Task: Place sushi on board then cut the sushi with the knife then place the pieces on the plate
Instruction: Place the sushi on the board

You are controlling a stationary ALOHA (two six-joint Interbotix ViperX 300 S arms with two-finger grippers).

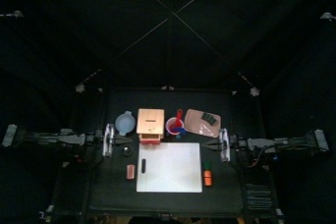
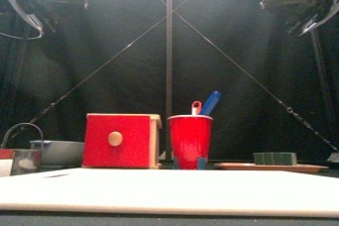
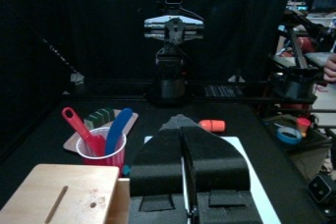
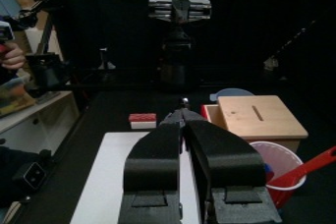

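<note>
The sushi roll point(image 2: 276, 158), a short row of dark green blocks, lies on the flat pink plate point(image 2: 239, 167), behind the right claw point(image 4: 184, 116) and a little inward of it. It is probably light, hard plastic with smooth sides, and the blocks may split apart, so a firm, level pinch across the middle blocks seems safest. The right claw is closed on nothing, just outside the white board point(image 1: 171, 166). The left claw point(image 3: 180, 122) is likewise closed and empty. The red cup point(image 2: 189, 141) of knives stands on the worktop, inward and back from it.
</note>
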